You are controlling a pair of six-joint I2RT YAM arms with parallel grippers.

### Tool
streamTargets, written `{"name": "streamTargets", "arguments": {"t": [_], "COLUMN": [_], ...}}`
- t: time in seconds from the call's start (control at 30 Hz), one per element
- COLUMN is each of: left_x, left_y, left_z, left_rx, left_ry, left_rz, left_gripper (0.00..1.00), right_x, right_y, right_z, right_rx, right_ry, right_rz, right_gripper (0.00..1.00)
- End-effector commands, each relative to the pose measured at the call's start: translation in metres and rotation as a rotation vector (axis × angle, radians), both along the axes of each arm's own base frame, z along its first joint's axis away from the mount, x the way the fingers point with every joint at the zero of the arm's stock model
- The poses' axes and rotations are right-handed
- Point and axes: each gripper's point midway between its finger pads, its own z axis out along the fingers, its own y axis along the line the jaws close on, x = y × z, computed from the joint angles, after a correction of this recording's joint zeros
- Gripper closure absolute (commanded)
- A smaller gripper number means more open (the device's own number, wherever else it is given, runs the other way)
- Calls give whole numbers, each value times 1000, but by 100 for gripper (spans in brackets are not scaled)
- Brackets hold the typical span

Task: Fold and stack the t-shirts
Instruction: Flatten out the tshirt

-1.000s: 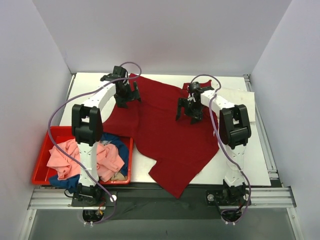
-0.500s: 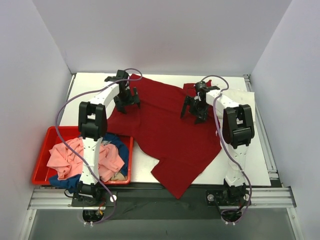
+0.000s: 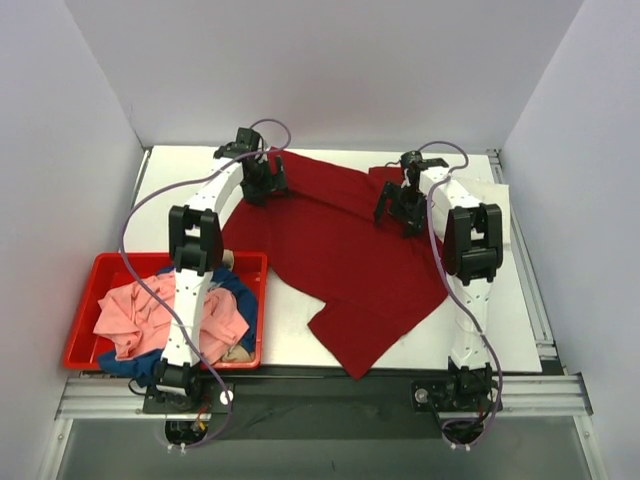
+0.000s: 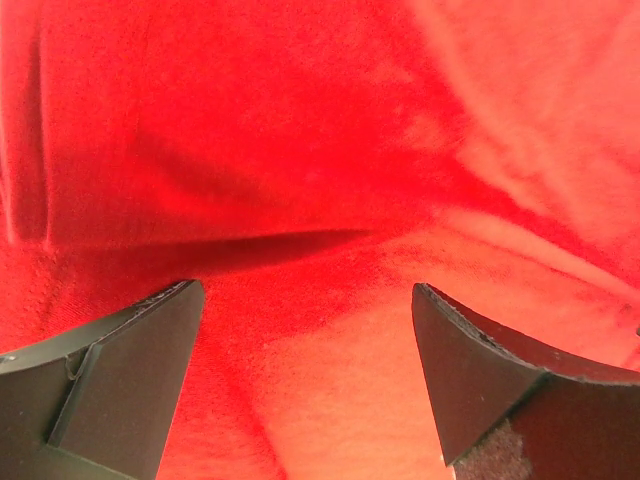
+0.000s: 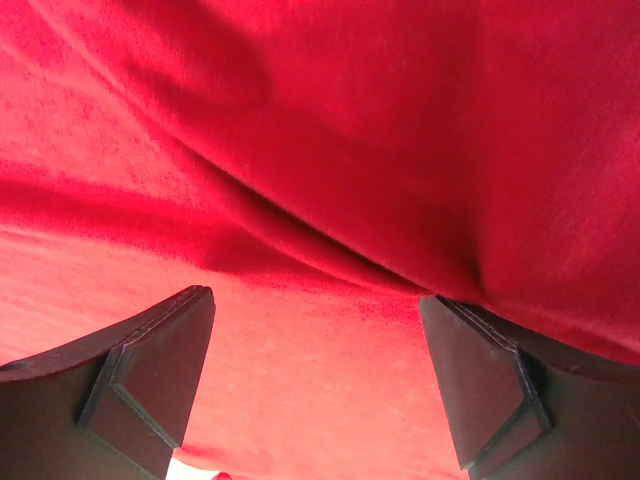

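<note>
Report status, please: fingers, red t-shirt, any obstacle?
Left fingers open, right fingers open, nothing held. Dark red t-shirt spread on table, unfolded. Other shirts in red bin, not in the way.

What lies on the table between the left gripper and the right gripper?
Only the dark red t-shirt, spread out; the top external view shows it.

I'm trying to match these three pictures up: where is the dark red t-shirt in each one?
Top external: dark red t-shirt spread over the table's middle.
Left wrist: fills the frame, folded ridge across.
Right wrist: fills the frame, creased.
Shared landmark: the open left end effector and right end effector, both over it.
</note>
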Motion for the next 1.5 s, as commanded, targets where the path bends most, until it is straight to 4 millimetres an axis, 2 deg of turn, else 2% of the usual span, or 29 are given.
{"name": "streamTargets", "arguments": {"t": [0.0, 0.13, 0.17, 0.23, 0.27, 0.3, 0.33, 0.43, 0.47, 0.5, 0.6, 0.73, 0.83, 0.97, 1.2, 1.33, 1.43, 1.47], "left_x": [16, 30, 33, 34, 35, 33, 31, 18, 15, 11, -9, -34, -44, -47, -35, -17, -4, 3], "left_y": [-11, -20, -23, -26, -26, -27, -28, -26, -24, -22, -15, -5, 1, 7, 5, -1, -8, -13], "left_z": [-33, -5, 11, 25, 42, 46, 61, 64, 74, 76, 67, 38, 15, -11, -35, -42, -48, -41], "left_rx": [-49, -96, -105, -111, -114, -115, -115, -95, -86, -76, -40, 7, 39, 72, 79, 57, 33, 9], "left_ry": [-38, -124, -156, -186, -211, -216, -236, -213, -222, -218, -159, -43, 14, 65, 76, 45, 16, -13], "left_rz": [-56, -76, -82, -85, -84, -85, -87, -77, -73, -66, -45, -36, -26, -22, -39, -50, -63, -71], "left_gripper": [3, 3, 3, 3, 3, 3, 3, 3, 3, 3, 3, 3, 3, 3, 3, 3, 3, 3], "right_x": [1, 9, 12, 15, 16, 17, 18, 14, 11, 9, -6, -31, -40, -44, -37, -23, -12, -10], "right_y": [-21, -13, -8, -1, 2, 9, 12, 29, 32, 36, 49, 59, 54, 47, 21, 0, -8, -9], "right_z": [-7, 4, 10, 21, 24, 31, 39, 51, 52, 53, 49, 29, 18, 8, -8, -16, -18, -18], "right_rx": [-79, -32, -5, 14, 21, 32, 31, 33, 32, 33, 46, 58, 44, 10, -31, -52, -45, -42], "right_ry": [42, 19, 3, -25, -34, -52, -72, -106, -105, -108, -84, -14, 15, 38, 73, 72, 68, 71], "right_rz": [-6, 9, 17, 47, 62, 85, 109, 179, 192, 207, 240, 259, 245, 225, 122, 66, 38, 29], "right_gripper": [13, 12, 12, 12, 12, 12, 12, 12, 12, 12, 12, 12, 12, 12, 12, 12, 12, 12]}}
